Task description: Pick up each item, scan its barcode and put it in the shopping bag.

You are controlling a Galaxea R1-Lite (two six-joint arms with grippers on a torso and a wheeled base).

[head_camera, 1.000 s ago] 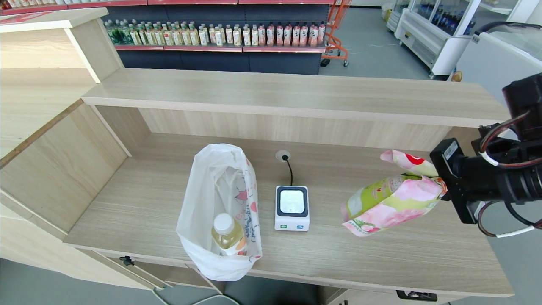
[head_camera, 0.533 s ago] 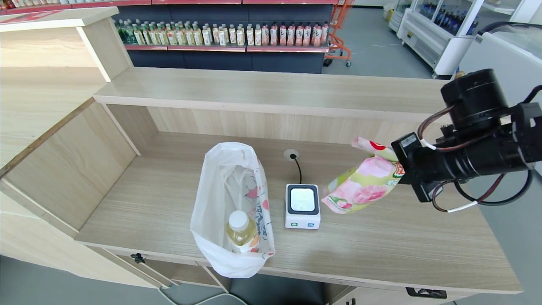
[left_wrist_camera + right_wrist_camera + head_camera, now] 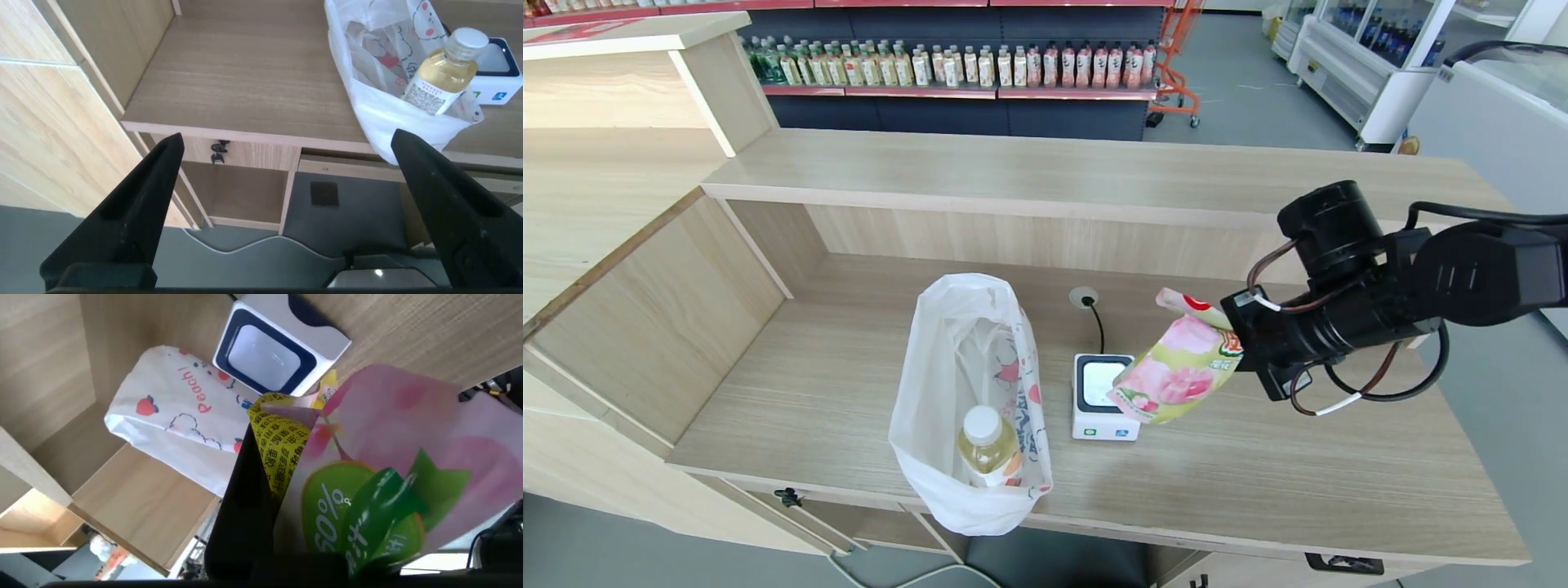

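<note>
My right gripper (image 3: 1235, 353) is shut on a pink and green snack pouch (image 3: 1176, 373), holding it tilted in the air with its lower end over the right edge of the white barcode scanner (image 3: 1099, 398). In the right wrist view the pouch (image 3: 384, 490) is close up, with the scanner (image 3: 274, 349) and the bag (image 3: 184, 416) beyond it. The white shopping bag (image 3: 968, 392) stands open left of the scanner with a yellow drink bottle (image 3: 987, 445) inside. My left gripper (image 3: 286, 212) is open, held above counter height in front of the counter's front edge, left of the bag (image 3: 392, 73) and bottle (image 3: 441, 73).
The wooden counter (image 3: 1258, 474) has a raised back ledge (image 3: 1054, 175) and a side wall (image 3: 645, 327) on the left. The scanner's cable runs to a grommet (image 3: 1083, 297) behind it. Store shelves with bottles (image 3: 947, 65) lie beyond. Bare counter stretches right of the scanner.
My right arm has carried the pouch leftward, from the counter's right side to just over the scanner. The head camera shifted slightly at first. The bag and bottle stayed put.
</note>
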